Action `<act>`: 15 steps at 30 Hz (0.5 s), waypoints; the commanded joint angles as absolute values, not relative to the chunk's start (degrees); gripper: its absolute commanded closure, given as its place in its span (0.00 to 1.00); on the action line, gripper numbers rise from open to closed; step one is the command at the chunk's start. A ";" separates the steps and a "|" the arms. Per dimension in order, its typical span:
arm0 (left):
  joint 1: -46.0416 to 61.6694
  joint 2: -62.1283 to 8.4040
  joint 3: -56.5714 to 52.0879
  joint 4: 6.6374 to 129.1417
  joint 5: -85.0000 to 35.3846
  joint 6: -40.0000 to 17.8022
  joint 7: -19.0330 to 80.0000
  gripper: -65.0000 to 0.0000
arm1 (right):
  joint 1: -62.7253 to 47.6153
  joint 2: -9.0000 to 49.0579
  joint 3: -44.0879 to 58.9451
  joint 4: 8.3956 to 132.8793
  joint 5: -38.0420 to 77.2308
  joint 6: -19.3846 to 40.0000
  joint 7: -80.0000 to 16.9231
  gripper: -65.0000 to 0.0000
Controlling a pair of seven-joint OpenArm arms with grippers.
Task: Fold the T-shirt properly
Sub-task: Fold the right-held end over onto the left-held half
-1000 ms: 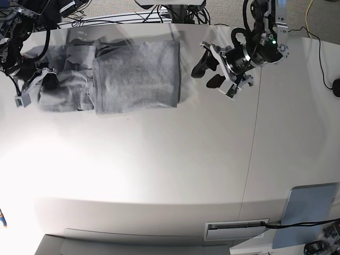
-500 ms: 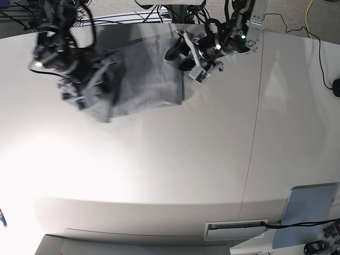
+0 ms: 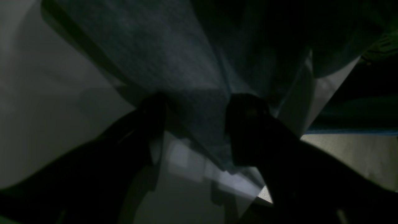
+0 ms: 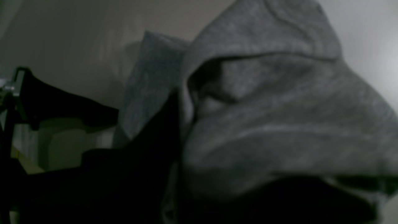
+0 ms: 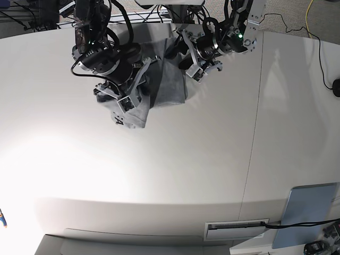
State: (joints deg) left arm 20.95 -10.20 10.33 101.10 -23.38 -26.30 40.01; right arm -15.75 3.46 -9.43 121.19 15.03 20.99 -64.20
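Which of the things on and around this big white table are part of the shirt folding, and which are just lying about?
Part of the job:
- grey T-shirt, bunched up on the white table
- right gripper, at the shirt's draped edge
- left gripper, jaws open astride the shirt's other edge

Just lying about:
- grey-blue panel
- yellow cable
- small black object, too small to identify

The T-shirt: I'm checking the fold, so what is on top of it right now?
Over the T-shirt, the right gripper carries a folded grey flap across the body; the left gripper straddles its edge with jaws open. Whatever lies under that flap is covered.
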 commanded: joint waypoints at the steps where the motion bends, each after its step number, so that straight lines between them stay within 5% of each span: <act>1: 20.78 -10.24 10.33 101.95 -24.12 -26.57 38.92 0.48 | -15.40 3.33 -9.43 122.23 17.19 21.71 -62.54 0.72; 9: 20.80 -10.35 6.46 101.95 -24.01 -26.85 38.96 0.48 | -15.38 3.33 -9.43 122.26 38.11 31.64 -61.54 0.66; 15: 20.80 -10.35 -0.19 102.04 -26.79 -28.64 41.06 0.48 | -14.11 3.36 -8.64 122.26 39.40 33.23 -60.55 0.66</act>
